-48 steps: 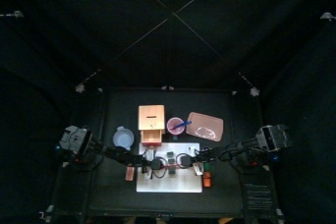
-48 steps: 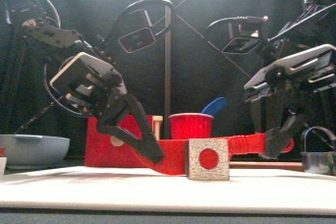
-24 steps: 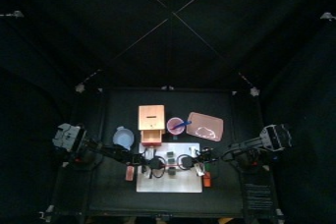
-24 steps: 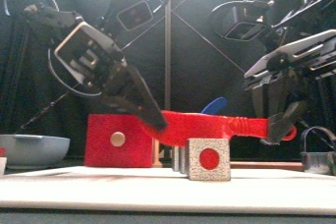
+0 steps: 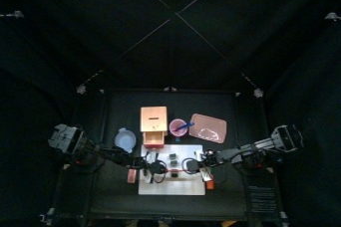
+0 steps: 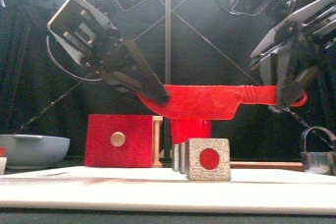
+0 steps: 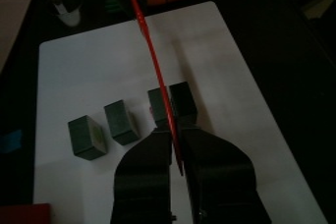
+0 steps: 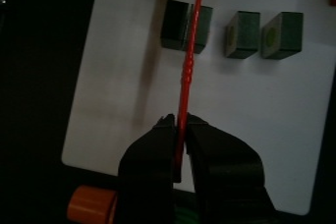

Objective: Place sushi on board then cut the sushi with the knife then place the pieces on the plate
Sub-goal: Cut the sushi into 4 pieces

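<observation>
Left tool [image 6: 155,94] and right tool [image 6: 284,96] clench the knife [image 6: 210,95] above the sushi [image 6: 206,159] on the board [image 6: 92,187]; a box [image 6: 118,140] stands behind, left.

Open air separates the knife [image 6: 210,98] from the sushi pieces [image 6: 201,159] below; bare board [image 8: 125,71] lies beside them, the box [image 6: 121,140] stands behind.

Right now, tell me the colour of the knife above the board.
The knife is red; front view shows it best.
</observation>
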